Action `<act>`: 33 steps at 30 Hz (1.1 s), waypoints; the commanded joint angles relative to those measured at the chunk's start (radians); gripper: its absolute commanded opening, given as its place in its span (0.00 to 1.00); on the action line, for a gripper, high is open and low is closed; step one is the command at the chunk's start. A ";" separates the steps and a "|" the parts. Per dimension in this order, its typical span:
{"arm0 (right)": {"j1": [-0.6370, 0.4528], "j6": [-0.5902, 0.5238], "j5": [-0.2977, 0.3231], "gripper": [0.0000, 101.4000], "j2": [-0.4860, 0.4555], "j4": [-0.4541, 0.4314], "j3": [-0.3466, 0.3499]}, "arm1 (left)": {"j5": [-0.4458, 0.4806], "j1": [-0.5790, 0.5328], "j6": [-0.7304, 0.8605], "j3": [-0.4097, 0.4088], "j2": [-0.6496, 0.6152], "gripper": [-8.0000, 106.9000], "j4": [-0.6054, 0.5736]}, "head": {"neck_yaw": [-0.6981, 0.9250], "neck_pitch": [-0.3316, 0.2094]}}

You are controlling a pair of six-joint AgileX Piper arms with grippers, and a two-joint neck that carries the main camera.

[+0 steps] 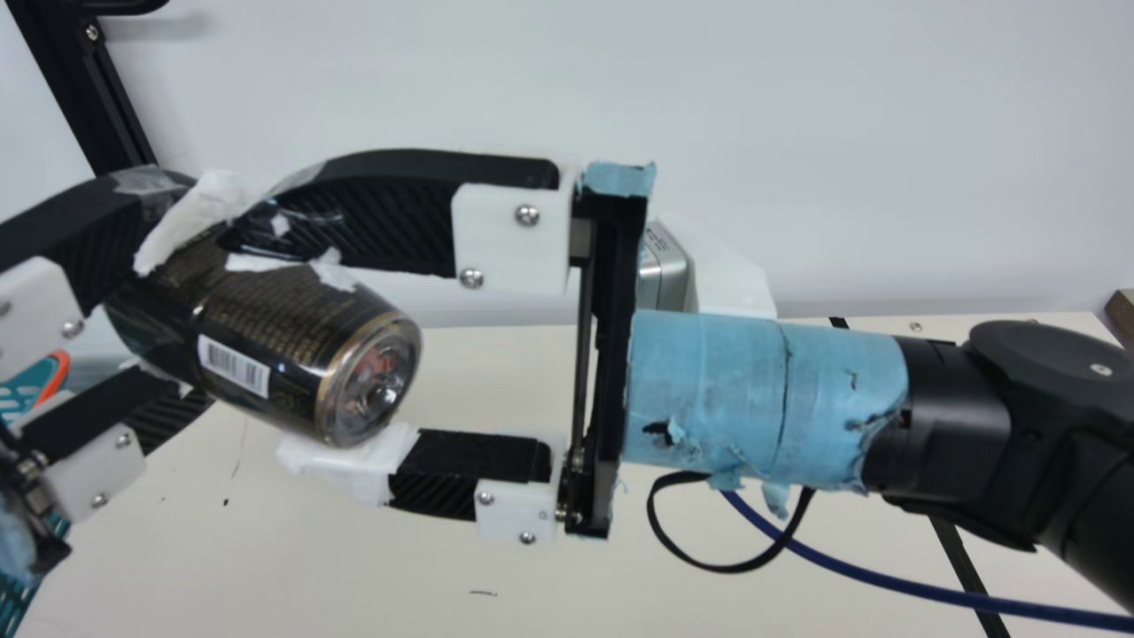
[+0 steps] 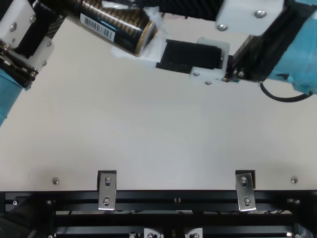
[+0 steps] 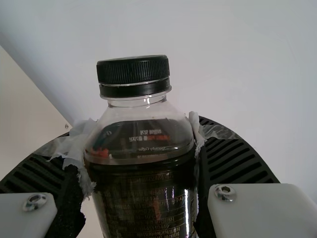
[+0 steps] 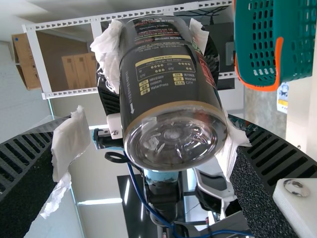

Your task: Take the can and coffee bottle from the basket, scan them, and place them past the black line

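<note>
Robotics lab or workshop is suggested: beyond the left gripper [image 1: 180,297], cardboard boxes [image 4: 77,72] are kept on perforated shelving [image 4: 69,23]; well apart, rails [image 2: 173,197] are fitted along the table [image 2: 148,134].

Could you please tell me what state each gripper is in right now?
Left gripper: closed, holding the coffee bottle.
Right gripper: open, spread to either side of the bottle's base end.

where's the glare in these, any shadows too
Main view: glints on the clear base of the black, gold-printed coffee bottle, and a shadow on the pale wall beside the black metal frame; left wrist view: bright streaks down its side; right wrist view: reflections in its base; top view: sheen along its side.
</note>
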 commanded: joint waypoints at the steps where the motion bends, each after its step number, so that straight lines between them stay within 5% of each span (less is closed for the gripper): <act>1: 0.007 0.001 -0.006 1.00 0.005 0.010 0.002 | 0.000 0.000 0.000 0.000 0.000 0.16 0.000 | -0.010 -0.016; 14: 0.048 -0.016 -0.050 1.00 0.040 0.010 0.066 | 0.002 0.000 0.000 0.000 0.000 0.16 0.000 | -0.010 -0.016; 33: 0.025 0.032 -0.055 1.00 0.014 0.009 0.033 | 0.002 0.000 0.000 0.000 0.000 0.16 0.000 | -0.010 -0.016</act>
